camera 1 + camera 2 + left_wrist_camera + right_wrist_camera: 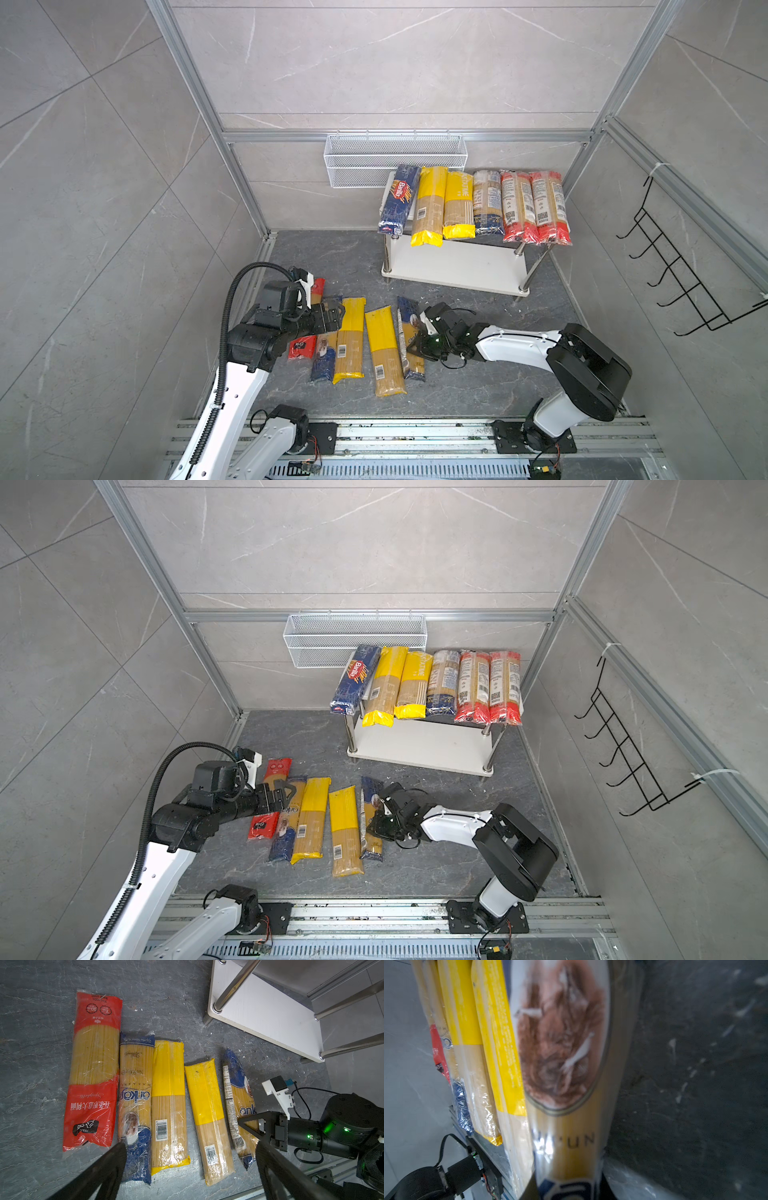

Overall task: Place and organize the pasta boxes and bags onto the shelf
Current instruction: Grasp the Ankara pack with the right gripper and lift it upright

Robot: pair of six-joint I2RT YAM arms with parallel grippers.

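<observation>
Navy-ended pasta bag (407,320) runs twelve to six o'clock, right fingers (422,348) clamped across it from three o'clock; left fingers (112,1163) spread, empty.

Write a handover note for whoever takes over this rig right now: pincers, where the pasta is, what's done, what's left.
Left pincer: open, empty, above the floor.
Right pincer: shut on the rightmost blue-ended bag, low by the floor.
Shelf: six packs side by side on the top board; nothing on the lower board.
On the floor: red bag, second blue-ended bag, two yellow bags.
Done: six shelved.
Left: five, counting the gripped one.
</observation>
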